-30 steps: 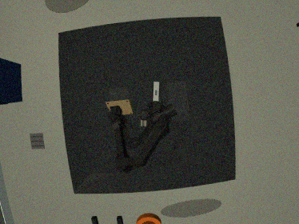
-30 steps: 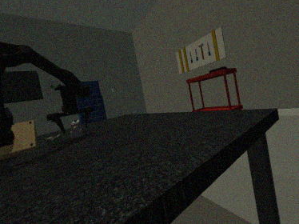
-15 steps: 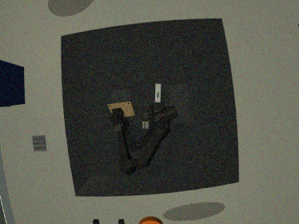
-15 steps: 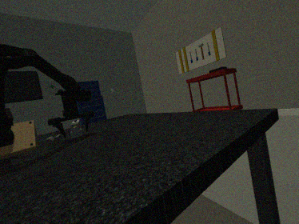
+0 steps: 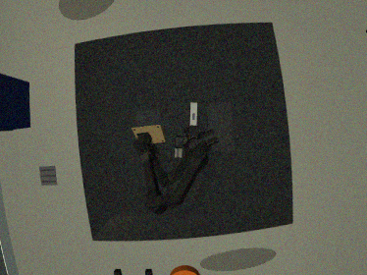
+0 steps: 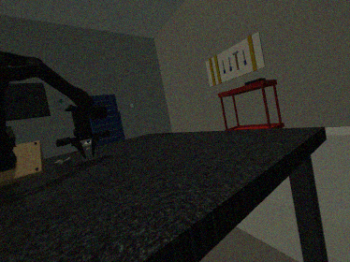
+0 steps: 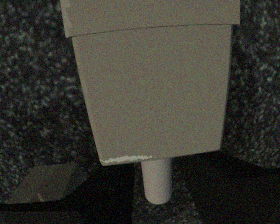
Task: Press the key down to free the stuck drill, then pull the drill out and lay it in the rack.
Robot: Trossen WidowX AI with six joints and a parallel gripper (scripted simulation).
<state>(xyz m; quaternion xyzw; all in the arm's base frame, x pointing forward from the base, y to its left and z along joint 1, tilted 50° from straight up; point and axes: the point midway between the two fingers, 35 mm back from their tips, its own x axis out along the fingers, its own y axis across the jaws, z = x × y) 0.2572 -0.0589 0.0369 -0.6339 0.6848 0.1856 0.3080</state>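
Observation:
A pale block [image 5: 193, 109] [image 7: 155, 95] stands near the middle of the table, with a small dark mark on its top in the top view. A light cylinder [image 7: 157, 187], which looks like the drill, sticks out of its near end. My gripper [image 6: 89, 155] [image 7: 152, 142] is partly closed but still open, one dark finger on each side of the cylinder; narrow gaps seem to show beside it. The fingertips are dark and partly hidden by the block. A small grey piece [image 5: 178, 152] [image 7: 42, 185], perhaps the rack, lies to the left in the wrist view. I cannot make out the key.
A tan plate [image 5: 157, 134] [image 6: 33, 161] lies under the arm's base on the dark table [image 5: 235, 69] [image 6: 196, 168]. The folded arm reaches over the table close to the small grey piece. A red shelf [image 6: 248, 88] and a blue cabinet [image 6: 109, 117] stand beyond the table.

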